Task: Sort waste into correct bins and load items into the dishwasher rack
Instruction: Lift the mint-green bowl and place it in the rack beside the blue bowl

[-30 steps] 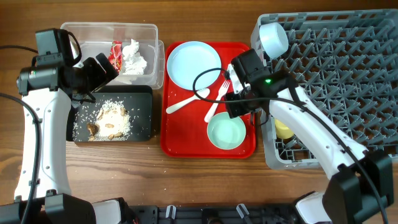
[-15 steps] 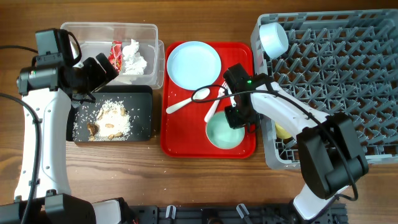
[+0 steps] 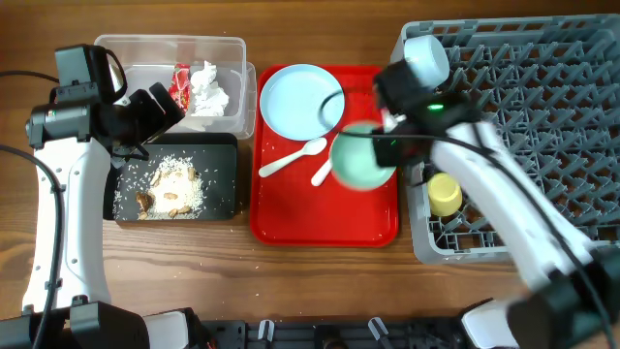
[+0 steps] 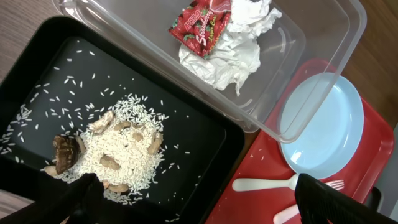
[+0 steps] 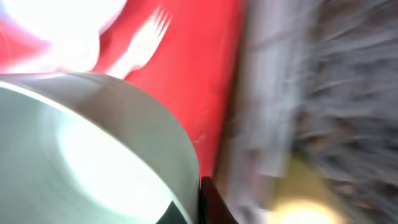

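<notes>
Over the right half of the red serving tray (image 3: 320, 221), the right tool (image 3: 389, 147) grips the pale mint bowl (image 3: 360, 162) at the bowl's three o'clock rim. Both are motion-blurred. The right wrist view shows the bowl close up, with one dark finger (image 5: 212, 204) against its edge. On the tray, the white fork (image 5: 142, 45) is partly hidden by the bowl, and the white spoon (image 3: 291, 158) lies just beside it toward nine o'clock. The light-blue plate (image 3: 300, 100) sits at the tray's eleven o'clock corner.

At three o'clock from the tray stands the grey dishwasher rack (image 3: 542, 97). It holds the yellow cup (image 3: 444, 194) near its seven o'clock corner and the light-blue bowl (image 3: 426, 60), tipped on its side, at eleven o'clock.

The left tool (image 4: 198, 183) hovers with its fingers spread wide and holds nothing. It is above where the clear tub (image 3: 170, 44) meets the black tray (image 3: 223, 155). In the tub, the red snack wrapper (image 3: 181, 84) touches the crumpled tissue (image 3: 208, 89). The black tray, at the tub's six o'clock, carries the rice and brown food scraps (image 3: 170, 189). Everything rests on the wooden surface (image 3: 310, 291).
</notes>
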Robot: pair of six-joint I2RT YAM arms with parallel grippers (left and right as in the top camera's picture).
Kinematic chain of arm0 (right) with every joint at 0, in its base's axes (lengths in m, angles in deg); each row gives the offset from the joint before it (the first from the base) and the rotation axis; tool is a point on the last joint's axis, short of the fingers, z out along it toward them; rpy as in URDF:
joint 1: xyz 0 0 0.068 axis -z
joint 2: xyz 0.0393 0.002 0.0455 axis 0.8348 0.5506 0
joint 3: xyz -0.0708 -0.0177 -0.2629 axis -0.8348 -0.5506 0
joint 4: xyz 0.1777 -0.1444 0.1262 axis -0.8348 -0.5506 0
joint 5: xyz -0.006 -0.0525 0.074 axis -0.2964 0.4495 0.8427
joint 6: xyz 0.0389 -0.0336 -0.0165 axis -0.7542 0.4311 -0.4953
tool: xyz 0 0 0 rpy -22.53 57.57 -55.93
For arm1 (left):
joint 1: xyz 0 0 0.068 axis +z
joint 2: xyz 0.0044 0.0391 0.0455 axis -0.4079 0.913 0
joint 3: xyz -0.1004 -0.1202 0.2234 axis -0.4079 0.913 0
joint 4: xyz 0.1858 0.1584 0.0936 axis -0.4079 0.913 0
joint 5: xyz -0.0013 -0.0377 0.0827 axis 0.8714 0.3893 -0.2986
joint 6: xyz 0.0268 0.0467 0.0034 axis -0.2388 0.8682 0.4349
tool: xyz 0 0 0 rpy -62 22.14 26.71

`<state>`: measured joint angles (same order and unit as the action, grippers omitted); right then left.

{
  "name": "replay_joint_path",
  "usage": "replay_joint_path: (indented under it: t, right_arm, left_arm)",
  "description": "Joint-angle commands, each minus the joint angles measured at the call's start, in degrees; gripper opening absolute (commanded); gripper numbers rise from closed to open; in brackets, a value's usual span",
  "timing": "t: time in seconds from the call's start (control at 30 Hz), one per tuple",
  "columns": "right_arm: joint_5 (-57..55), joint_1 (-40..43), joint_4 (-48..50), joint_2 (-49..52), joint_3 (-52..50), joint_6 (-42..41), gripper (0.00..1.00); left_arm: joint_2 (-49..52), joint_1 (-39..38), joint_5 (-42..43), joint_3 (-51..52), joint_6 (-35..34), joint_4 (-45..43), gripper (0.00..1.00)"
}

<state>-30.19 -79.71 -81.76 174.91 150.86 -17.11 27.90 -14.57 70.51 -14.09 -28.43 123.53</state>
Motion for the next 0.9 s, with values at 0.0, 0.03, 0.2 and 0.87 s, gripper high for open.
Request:
replay_joint_path:
  t: [0.0, 0.03, 0.2, 0.87]
  right_arm:
    - [-26.51, 3.56, -3.37, -8.74, 4.15, -17.44, 0.04]
    - [-32.79, 4.11, -4.0, -10.1, 4.13, -21.0, 0.04]
    - [-52.37, 5.05, -3.78, -10.14, 3.85, -24.0, 0.04]
    - [-70.84, 5.2, 9.16, 19.45, 3.02, 9.03, 0.04]
  left_arm:
    - [-0.31, 0.26, 0.68, -0.79, 0.26, -0.13, 1.0]
    - [-0.28, 0.26, 0.68, -0.79, 0.26, -0.13, 1.0]
    - [-0.31, 0.26, 0.68, -0.79, 0.26, -0.13, 1.0]
    - [-0.31, 0.26, 0.68, -0.79, 0.26, -0.13, 1.0]
